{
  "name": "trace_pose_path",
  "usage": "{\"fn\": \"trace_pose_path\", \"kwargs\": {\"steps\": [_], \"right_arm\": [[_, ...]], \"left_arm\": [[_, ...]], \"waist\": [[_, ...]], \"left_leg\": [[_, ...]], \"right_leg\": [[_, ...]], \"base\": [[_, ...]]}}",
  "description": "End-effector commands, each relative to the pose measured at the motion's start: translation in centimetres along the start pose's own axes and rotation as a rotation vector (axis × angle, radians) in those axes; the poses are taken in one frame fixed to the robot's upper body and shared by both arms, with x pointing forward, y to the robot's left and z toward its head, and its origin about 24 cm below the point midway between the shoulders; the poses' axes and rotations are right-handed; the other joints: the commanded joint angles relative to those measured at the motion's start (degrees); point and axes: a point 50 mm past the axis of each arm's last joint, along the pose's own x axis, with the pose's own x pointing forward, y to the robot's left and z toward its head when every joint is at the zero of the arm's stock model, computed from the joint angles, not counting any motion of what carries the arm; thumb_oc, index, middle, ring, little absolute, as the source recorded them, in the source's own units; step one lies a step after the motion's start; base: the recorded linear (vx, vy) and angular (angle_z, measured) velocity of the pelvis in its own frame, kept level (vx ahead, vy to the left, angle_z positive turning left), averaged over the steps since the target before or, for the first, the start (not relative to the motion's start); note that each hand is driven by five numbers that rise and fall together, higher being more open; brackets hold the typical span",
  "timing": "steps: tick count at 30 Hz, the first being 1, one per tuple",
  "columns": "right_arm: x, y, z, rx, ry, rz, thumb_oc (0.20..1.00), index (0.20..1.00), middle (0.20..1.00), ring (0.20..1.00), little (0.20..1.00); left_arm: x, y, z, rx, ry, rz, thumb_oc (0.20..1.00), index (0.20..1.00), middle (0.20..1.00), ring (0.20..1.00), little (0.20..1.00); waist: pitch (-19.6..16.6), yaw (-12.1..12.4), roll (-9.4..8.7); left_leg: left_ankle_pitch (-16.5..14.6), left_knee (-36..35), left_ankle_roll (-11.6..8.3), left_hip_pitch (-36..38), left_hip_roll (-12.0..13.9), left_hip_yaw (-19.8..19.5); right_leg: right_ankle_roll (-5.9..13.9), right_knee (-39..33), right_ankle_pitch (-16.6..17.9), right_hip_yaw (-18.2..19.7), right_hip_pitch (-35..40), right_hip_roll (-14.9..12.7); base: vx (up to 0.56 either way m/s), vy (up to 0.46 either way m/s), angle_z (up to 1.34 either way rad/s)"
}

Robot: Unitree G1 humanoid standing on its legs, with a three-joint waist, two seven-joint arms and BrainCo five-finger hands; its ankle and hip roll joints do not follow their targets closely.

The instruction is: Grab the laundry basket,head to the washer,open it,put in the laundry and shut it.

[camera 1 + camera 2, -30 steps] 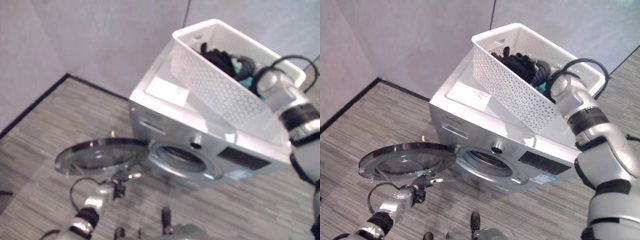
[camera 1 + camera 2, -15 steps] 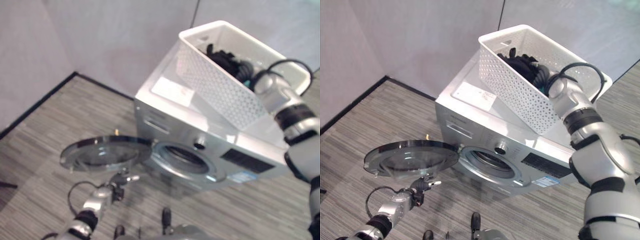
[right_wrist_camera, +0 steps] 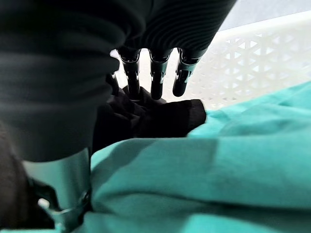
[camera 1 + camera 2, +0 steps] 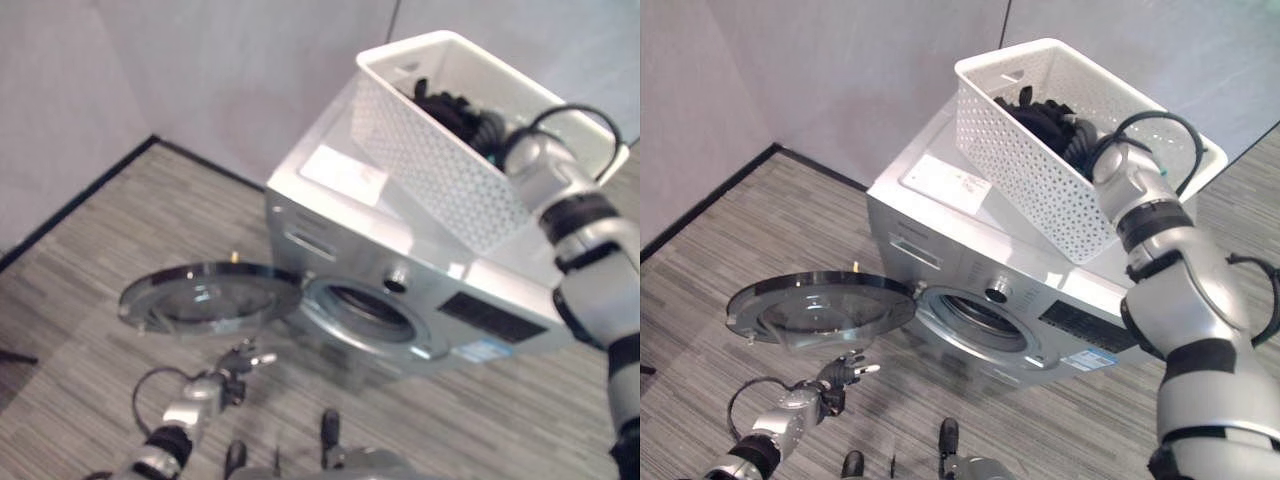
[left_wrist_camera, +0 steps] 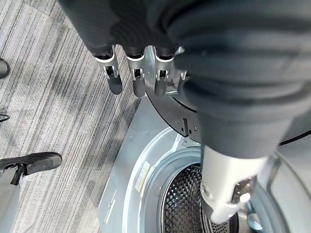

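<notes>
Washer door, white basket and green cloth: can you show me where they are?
washer door (image 4: 815, 305): right eye view, middle of the open round glass.
white basket (image 4: 1025, 165): right eye view, on its perforated side wall.
green cloth (image 3: 233, 160): right wrist view, on the broad folded part.

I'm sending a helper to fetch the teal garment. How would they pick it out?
Find the silver washer and the white basket on top. Inside, beside the black clothes, lies the teal cloth, the only brightly coloured piece.

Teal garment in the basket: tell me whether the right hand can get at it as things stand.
Probably yes: the right hand hangs open inside the white basket, over the black clothes, with the teal garment just beside them.
</notes>
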Motion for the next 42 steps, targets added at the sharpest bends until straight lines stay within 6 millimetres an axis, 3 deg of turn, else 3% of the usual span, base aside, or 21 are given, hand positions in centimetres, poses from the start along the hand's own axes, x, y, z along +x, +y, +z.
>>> {"fn": "trace_pose_path", "kwargs": {"steps": [1, 5, 13, 14, 16, 17, 26, 28, 33, 42], "right_arm": [[0.0, -2.0, -1.2, -0.081, 0.102, -0.043, 1.000, 1.000, 1.000, 1.000, 1.000], [-0.3, -2.4, -2.6, -0.114, 0.164, -0.026, 1.000, 1.000, 1.000, 1.000, 1.000], [-1.6, -5.2, -6.1, -0.207, 0.280, -0.036, 1.000, 1.000, 1.000, 1.000, 1.000], [-2.0, -5.0, -7.3, -0.209, 0.304, -0.023, 1.000, 1.000, 1.000, 1.000, 1.000], [-2.1, -4.8, -7.9, -0.201, 0.313, -0.015, 1.000, 1.000, 1.000, 1.000, 1.000], [-2.5, -4.3, -9.2, -0.195, 0.340, 0.008, 1.000, 1.000, 1.000, 1.000, 1.000], [-3.2, -2.3, -11.5, -0.192, 0.381, 0.088, 1.000, 1.000, 1.000, 1.000, 1.000], [-3.4, -0.7, -12.5, -0.180, 0.400, 0.140, 1.000, 1.000, 1.000, 1.000, 1.000], [-3.3, 2.5, -12.5, -0.144, 0.367, 0.235, 1.000, 1.000, 1.000, 1.000, 1.000], [-3.1, 5.8, -11.5, -0.110, 0.317, 0.329, 1.000, 1.000, 1.000, 1.000, 1.000]], "left_arm": [[0.6, -0.1, 3.1, 0.062, -0.088, -0.015, 1.000, 1.000, 1.000, 1.000, 1.000], [0.6, -0.2, 3.0, 0.069, -0.078, -0.021, 1.000, 1.000, 1.000, 1.000, 1.000], [0.8, -0.3, 2.4, 0.080, -0.040, -0.026, 1.000, 1.000, 1.000, 1.000, 1.000], [0.9, -0.4, 2.1, 0.073, -0.027, -0.029, 1.000, 1.000, 1.000, 1.000, 1.000], [0.9, -0.4, 2.0, 0.071, -0.023, -0.029, 1.000, 1.000, 1.000, 1.000, 1.000], [0.9, -0.5, 2.0, 0.062, -0.023, -0.037, 1.000, 1.000, 1.000, 1.000, 1.000], [1.0, -0.9, 1.9, 0.066, -0.016, -0.046, 1.000, 1.000, 1.000, 1.000, 1.000], [1.0, -1.1, 2.1, 0.070, -0.027, -0.056, 1.000, 1.000, 1.000, 1.000, 1.000], [0.9, -0.8, 2.2, 0.067, -0.039, -0.040, 1.000, 1.000, 1.000, 1.000, 1.000], [0.1, -0.3, 3.1, 0.069, -0.108, -0.050, 1.000, 1.000, 1.000, 1.000, 1.000]], "waist": [[2.3, 2.6, 1.21], [2.3, 2.4, 1.22], [2.1, 1.2, 0.73], [1.8, 0.8, 0.29], [1.7, 0.7, 0.06], [1.4, 0.4, -0.38], [0.9, -1.1, -1.74], [1.1, -1.4, -1.81], [2.0, -1.5, -1.45], [4.7, -0.5, 0.48]], "left_leg": [[16.8, 1.1, 4.11, 3.1, 4.9, 2.7], [17.0, 1.0, 4.02, 2.9, 5.1, 2.7], [16.5, 1.1, 3.83, 3.3, 5.4, 3.6], [15.8, 1.3, 3.78, 3.8, 5.5, 3.9], [15.6, 1.4, 3.77, 4.0, 5.6, 4.1], [14.8, 1.7, 3.79, 4.4, 5.6, 4.4], [12.4, 2.7, 4.00, 5.6, 6.2, 6.1], [11.3, 3.2, 4.26, 5.9, 6.1, 6.6], [10.7, 3.4, 4.48, 5.8, 5.7, 7.2], [11.7, 4.1, 4.84, 4.1, 5.1, 6.4]], "right_leg": [[4.90, 15.9, -10.6, 1.5, -5.3, -2.2], [4.98, 16.0, -10.6, 1.5, -5.7, -2.1], [5.17, 15.9, -10.7, 1.7, -5.5, -2.2], [5.26, 15.5, -10.5, 2.1, -4.9, -2.1], [5.31, 15.4, -10.4, 2.2, -4.8, -2.1], [5.45, 15.2, -10.3, 2.5, -4.4, -2.0], [5.77, 15.0, -9.9, 3.7, -3.9, -1.4], [5.89, 15.2, -9.7, 4.3, -4.2, -1.3], [6.09, 15.4, -9.3, 4.9, -5.2, -1.3], [5.81, 16.4, -9.4, 4.7, -6.9, -2.3]], "base": [[0.00, 0.000, 0.00], [0.00, 0.000, 0.00], [0.01, 0.014, 0.00], [0.04, 0.039, 0.00], [0.04, 0.023, -0.03], [0.03, 0.010, -0.05], [0.01, 0.019, -0.07], [-0.03, 0.018, -0.10], [-0.03, 0.006, -0.10], [-0.05, -0.005, -0.02]]}}
